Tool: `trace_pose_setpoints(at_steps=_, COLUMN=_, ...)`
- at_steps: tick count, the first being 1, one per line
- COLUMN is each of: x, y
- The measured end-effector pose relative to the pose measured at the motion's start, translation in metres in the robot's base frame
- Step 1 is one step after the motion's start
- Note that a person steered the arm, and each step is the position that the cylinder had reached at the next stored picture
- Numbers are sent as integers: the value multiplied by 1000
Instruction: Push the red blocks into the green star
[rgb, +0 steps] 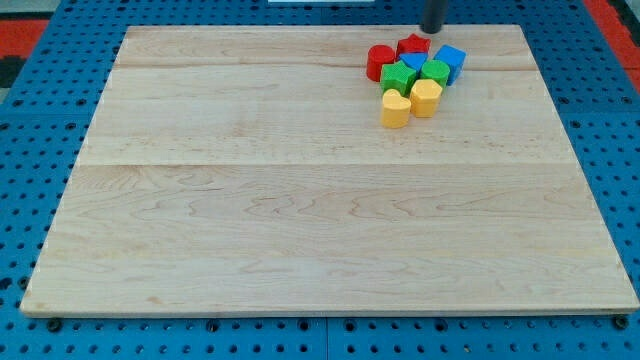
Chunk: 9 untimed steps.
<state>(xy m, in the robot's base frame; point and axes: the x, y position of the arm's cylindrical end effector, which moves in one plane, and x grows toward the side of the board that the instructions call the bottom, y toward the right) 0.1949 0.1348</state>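
Note:
My tip (433, 31) is at the view's top, just above and right of the cluster of blocks, close to the red star (413, 45). A red round block (379, 62) sits at the cluster's left. The green star (398, 77) is below and between them, touching the red round block. A second green block (435, 71) lies to its right. A blue block (411, 62) sits between the red star and the green star.
A blue cube (451, 61) is at the cluster's right. Two yellow blocks (396, 109) (426, 97) sit at the cluster's bottom. The wooden board (300, 200) lies on a blue pegboard; its top edge is near the tip.

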Motion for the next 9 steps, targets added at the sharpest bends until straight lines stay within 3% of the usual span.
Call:
trace_pose_setpoints(at_steps=2, x=2, y=-25)
trace_pose_setpoints(at_steps=5, x=42, y=1)
trace_pose_setpoints(at_steps=8, x=47, y=-12)
trace_pose_setpoints(at_steps=9, x=72, y=-29)
